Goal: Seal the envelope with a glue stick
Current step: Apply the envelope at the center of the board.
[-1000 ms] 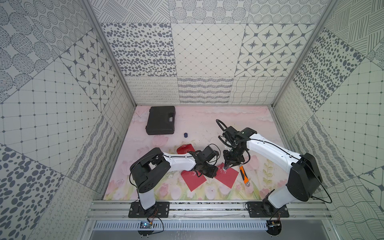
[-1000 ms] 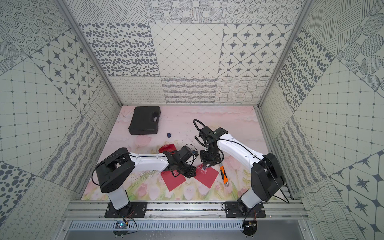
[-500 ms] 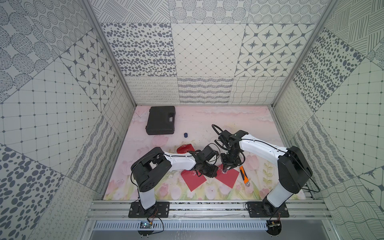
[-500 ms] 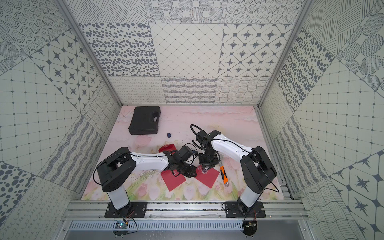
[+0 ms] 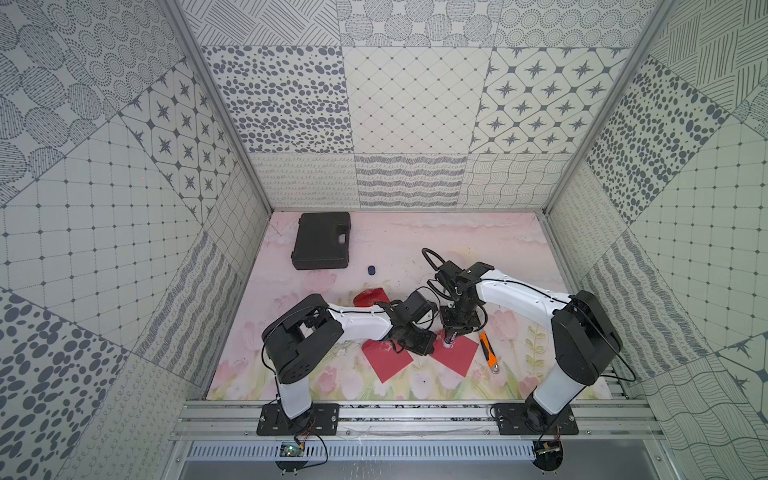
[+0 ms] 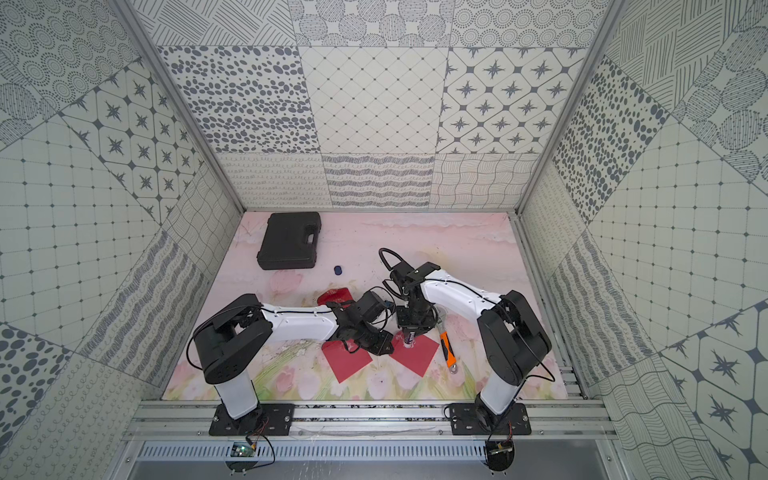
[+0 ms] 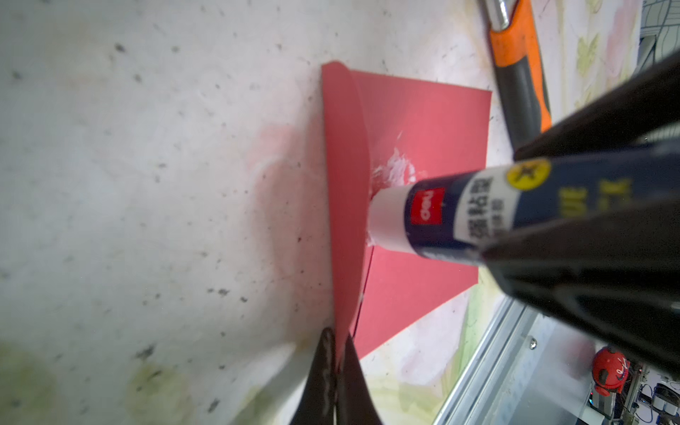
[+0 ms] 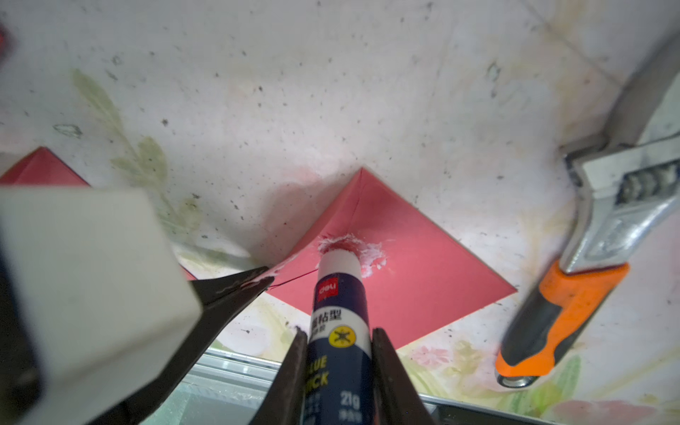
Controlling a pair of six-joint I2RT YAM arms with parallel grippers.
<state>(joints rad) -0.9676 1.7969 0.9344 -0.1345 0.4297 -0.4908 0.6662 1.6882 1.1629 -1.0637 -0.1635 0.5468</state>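
A red envelope [image 5: 459,358] lies on the mat near the front, seen in both top views [image 6: 420,358]. My left gripper [image 7: 336,342] is shut on the corner of its flap [image 7: 344,184] and holds the flap raised off the body. My right gripper [image 8: 338,333] is shut on the glue stick [image 8: 340,294], a blue-labelled tube with a white neck. The stick points down and its tip presses on the envelope [image 8: 423,279] right under the flap's edge. White glue smears [image 7: 395,171] surround the tip. The dark blue cap [image 5: 371,270] lies apart, further back.
An orange-handled adjustable wrench [image 5: 487,353] lies just right of the envelope, close to my right gripper. A second red envelope [image 5: 386,362] lies under my left wrist, and another red piece [image 5: 371,297] behind my left arm. A black case [image 5: 321,241] sits at the back left.
My right arm has folded in closer to its base, and the glue stick has shifted slightly left on the envelope. My left gripper keeps the flap held up in the same place.
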